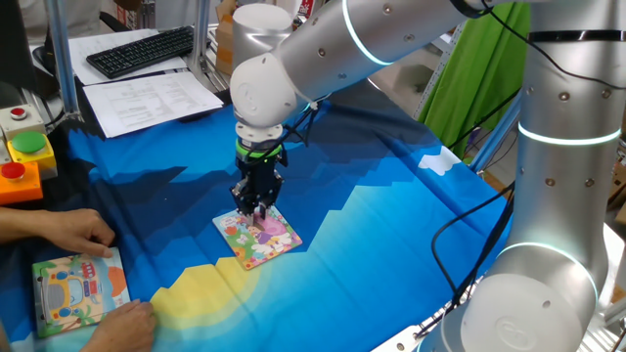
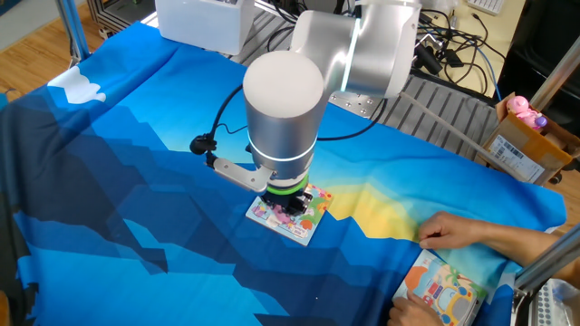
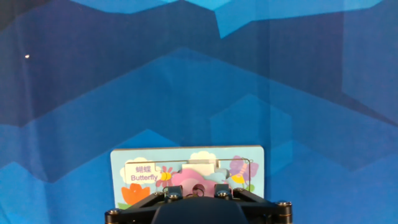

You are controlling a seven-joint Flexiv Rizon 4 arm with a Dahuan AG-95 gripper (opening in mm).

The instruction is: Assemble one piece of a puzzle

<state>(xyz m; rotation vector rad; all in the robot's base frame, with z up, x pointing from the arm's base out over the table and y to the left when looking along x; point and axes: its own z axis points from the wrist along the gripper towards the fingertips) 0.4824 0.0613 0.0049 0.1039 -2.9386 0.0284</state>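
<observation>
The puzzle [image 1: 246, 242] is a small square board with a pink, yellow and light blue cartoon picture, lying flat on the blue cloth. It also shows in the other fixed view [image 2: 313, 217] and in the hand view [image 3: 134, 163], where it bears the word Butterfly and a pale gap [image 3: 200, 165] near its top edge. My gripper [image 1: 257, 209] points straight down with its fingertips right at the board's surface [image 2: 285, 206]. Its fingers stand close together, and a small pale bit of the piece [image 1: 260, 216] shows between them. The fingers show at the bottom edge of the hand view.
A person's hands [image 1: 73, 233] hold a blue-bordered board with a vehicle picture [image 1: 78, 290] at the near left. Button boxes [image 1: 24, 156], papers [image 1: 152, 98] and a keyboard [image 1: 142, 49] lie beyond the cloth. A cardboard box [image 2: 526, 145] stands at the right.
</observation>
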